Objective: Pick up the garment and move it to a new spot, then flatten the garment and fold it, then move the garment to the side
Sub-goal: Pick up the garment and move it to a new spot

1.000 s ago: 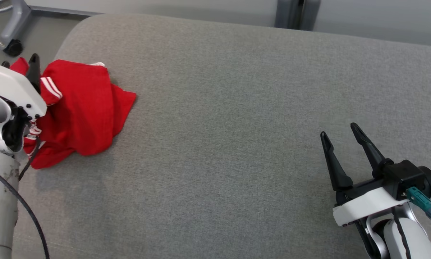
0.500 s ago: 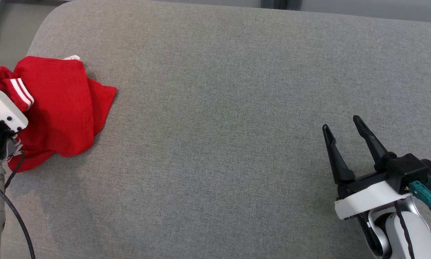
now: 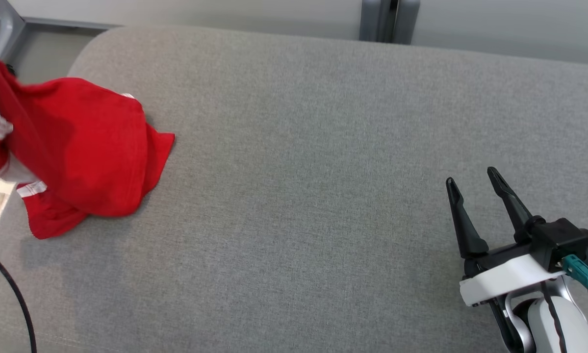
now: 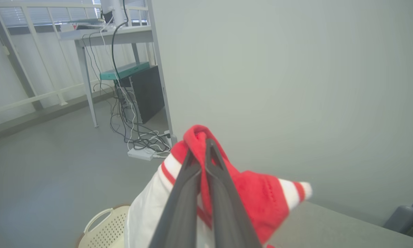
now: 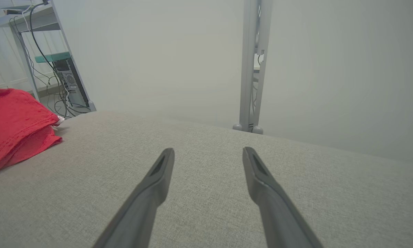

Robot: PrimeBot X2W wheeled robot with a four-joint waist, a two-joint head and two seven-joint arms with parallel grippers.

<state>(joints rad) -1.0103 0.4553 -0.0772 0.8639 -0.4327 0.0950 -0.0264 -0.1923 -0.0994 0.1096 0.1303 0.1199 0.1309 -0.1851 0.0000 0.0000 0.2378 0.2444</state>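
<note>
I see my left gripper (image 4: 201, 151) clamped on a fold of the red garment (image 3: 88, 147); the rest lies on the left end of the grey cushion (image 3: 323, 147). My right gripper (image 3: 471, 176) hovers over the cushion's right end, fingers apart.

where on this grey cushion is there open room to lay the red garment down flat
The widest bare stretch of the grey fabric cushion lies in its middle, between the red white-striped garment on the left and the open right claw at the lower right. The left end is crowded: the garment hangs there from the shut left claw.
</note>
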